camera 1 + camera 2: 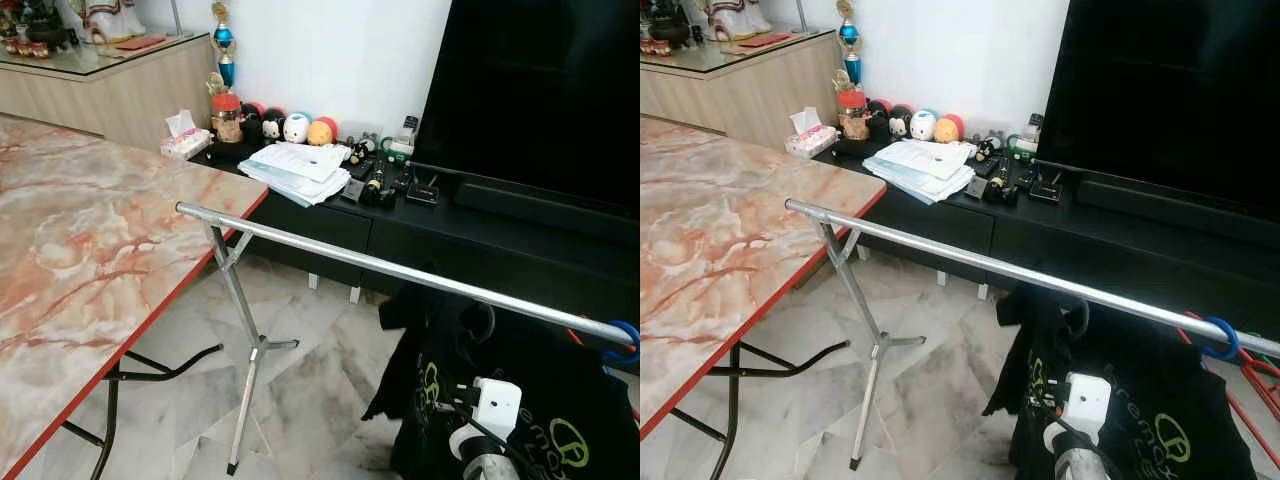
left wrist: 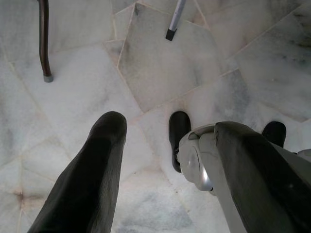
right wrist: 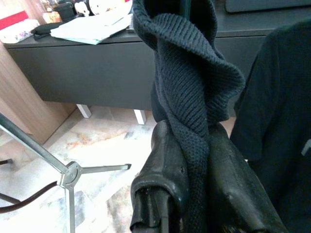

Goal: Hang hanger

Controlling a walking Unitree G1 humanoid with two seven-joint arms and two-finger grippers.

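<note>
The dark knit garment [image 3: 187, 82] is right there in the right gripper [image 3: 194, 194], its two black fingers pressed together on a twisted fold of ribbed fabric, collar or shoulder by the look of it. Whether a hanger sits inside that cloth I cannot tell; something thin and stiff pokes out of the bunch. From the head views the black shirt with green lettering [image 1: 540, 420] hangs low at the right, just under the silver rail [image 1: 400, 270], with the robot's white wrist unit [image 1: 490, 415] in front of it.

How will it handle? Soft, floppy, light, and no risk of breakage. The knit gives plenty of friction, so slipping looks unlikely, but the cloth will swing and drape, and a pinch on fabric alone gives little control over any hook above it. A better hold, in my judgement, would be on the hanger's neck just beneath the hook, if it can be found in that fold.

The rail runs from the folding stand [image 1: 245, 340] by the marble-pattern table [image 1: 90, 240] across to the right, where a blue hanger hook [image 1: 625, 340] is already looped over it. Bare rail to the left of that hook looks like the open spot.

Left gripper [image 2: 165, 160] hangs idle, fingers spread wide with nothing between them, pointing down at the pale marble floor [image 2: 87, 97].

Behind, the black TV console [image 1: 480, 240] carries a stack of papers [image 1: 300, 170] and small round figurines [image 1: 295, 127].
</note>
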